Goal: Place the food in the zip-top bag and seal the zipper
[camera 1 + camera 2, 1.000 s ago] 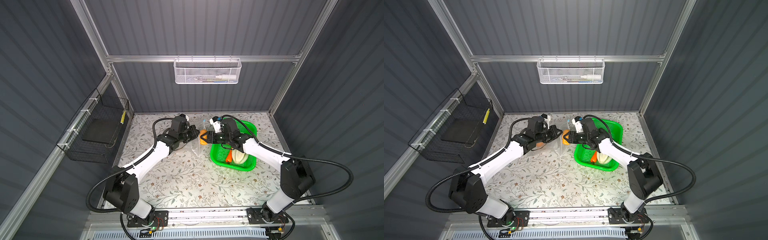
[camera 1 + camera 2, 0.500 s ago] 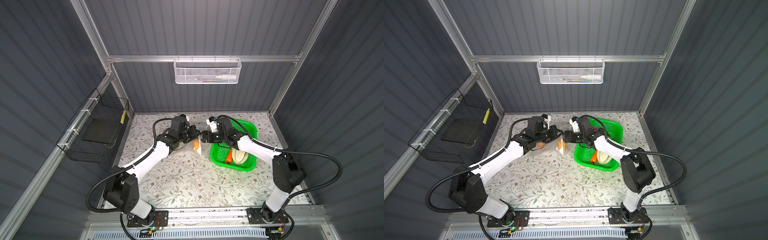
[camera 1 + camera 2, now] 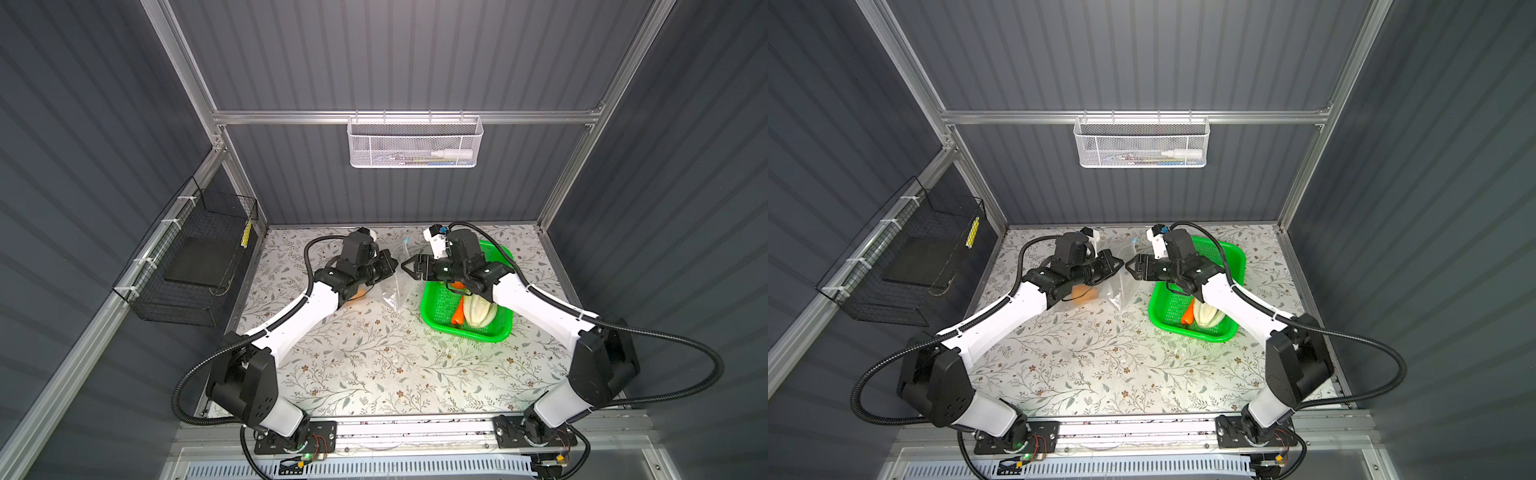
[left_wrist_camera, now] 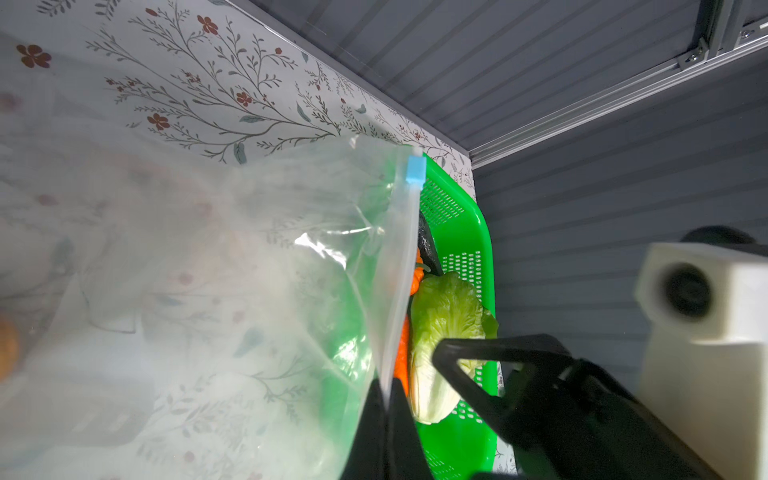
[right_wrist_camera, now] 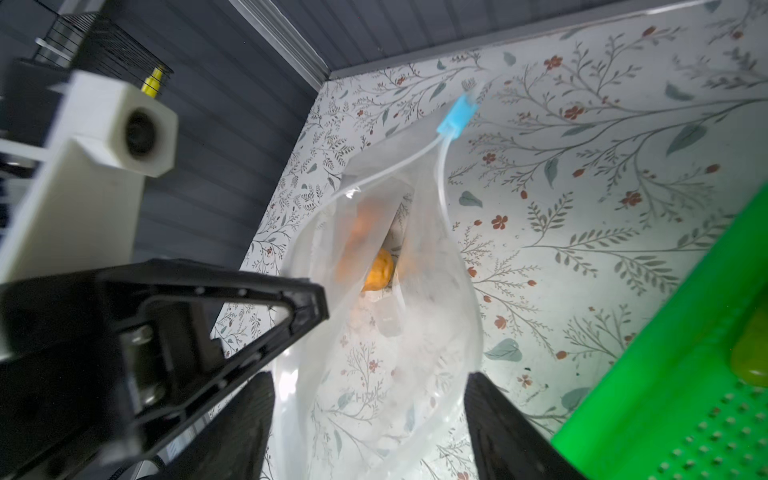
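The clear zip-top bag [image 3: 392,286] [image 3: 1123,286] hangs between both arms, mouth open. My left gripper [image 3: 390,266] [image 4: 388,399] is shut on the zipper strip at the mouth, a little way from the light-blue slider [image 4: 415,168] [image 5: 457,114]. My right gripper [image 3: 409,266] [image 5: 370,424] stands open at the mouth, holding nothing. An orange lump of food [image 5: 378,270] [image 3: 1084,291] lies deep inside the bag. The pale-green cabbage [image 3: 478,311] [image 4: 446,332] and the carrot [image 3: 458,313] [image 4: 402,357] lie in the green basket [image 3: 432,316].
The green basket's rim [image 5: 665,395] sits close beside my right gripper, with a dark piece [image 4: 428,245] at its far end. A black wire rack [image 3: 195,266] hangs on the left wall and a white mesh basket [image 3: 415,141] on the back wall.
A second ago my right gripper held an orange piece at the bag's mouth. It opened, and the piece has dropped in and slid deeper, under my left arm. My left gripper stayed shut.
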Controlling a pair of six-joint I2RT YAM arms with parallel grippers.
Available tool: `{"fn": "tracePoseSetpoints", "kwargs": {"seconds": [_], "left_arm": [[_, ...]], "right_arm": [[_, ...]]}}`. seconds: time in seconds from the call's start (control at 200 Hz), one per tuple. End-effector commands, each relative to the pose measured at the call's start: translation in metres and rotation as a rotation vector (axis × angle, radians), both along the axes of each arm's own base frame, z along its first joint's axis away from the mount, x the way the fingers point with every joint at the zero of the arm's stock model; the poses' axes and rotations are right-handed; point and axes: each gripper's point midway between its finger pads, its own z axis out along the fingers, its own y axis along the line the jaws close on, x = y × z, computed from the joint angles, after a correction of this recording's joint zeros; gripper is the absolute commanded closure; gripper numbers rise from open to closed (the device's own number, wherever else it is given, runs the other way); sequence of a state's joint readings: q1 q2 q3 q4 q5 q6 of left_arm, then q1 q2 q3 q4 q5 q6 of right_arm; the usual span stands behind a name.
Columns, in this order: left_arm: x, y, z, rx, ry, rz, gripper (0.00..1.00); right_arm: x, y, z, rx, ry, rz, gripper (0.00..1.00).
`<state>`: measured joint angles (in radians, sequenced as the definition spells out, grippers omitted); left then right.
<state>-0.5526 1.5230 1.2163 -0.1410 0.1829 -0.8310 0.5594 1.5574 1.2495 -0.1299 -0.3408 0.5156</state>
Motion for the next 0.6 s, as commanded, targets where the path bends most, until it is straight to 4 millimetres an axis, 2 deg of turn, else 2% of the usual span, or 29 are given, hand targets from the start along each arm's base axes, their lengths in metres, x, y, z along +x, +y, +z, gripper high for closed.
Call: {"fn": "tracePoseSetpoints", "kwargs": {"seconds": [0.0,0.15,0.28,0.425,0.595], "left_arm": [[0.002,0.005,0.004,0.027,-0.029,0.011,1.0],[0.003,0.001,-0.005,0.021,-0.011,-0.001,1.0],[0.003,0.0,-0.011,0.027,0.001,-0.005,1.0],[0.002,0.003,-0.014,0.035,0.004,-0.002,1.0],[0.0,0.005,-0.014,0.049,-0.003,0.001,1.0]], "right_arm": [[0.003,-0.033,-0.007,-0.058,0.016,-0.11,0.29],[0.01,-0.074,-0.031,-0.145,0.095,-0.24,0.38],[0.019,-0.097,-0.056,-0.204,0.164,-0.293,0.48],[0.034,-0.109,-0.082,-0.319,0.243,-0.306,0.6],[0.058,-0.114,-0.103,-0.435,0.282,-0.338,0.62]]}}
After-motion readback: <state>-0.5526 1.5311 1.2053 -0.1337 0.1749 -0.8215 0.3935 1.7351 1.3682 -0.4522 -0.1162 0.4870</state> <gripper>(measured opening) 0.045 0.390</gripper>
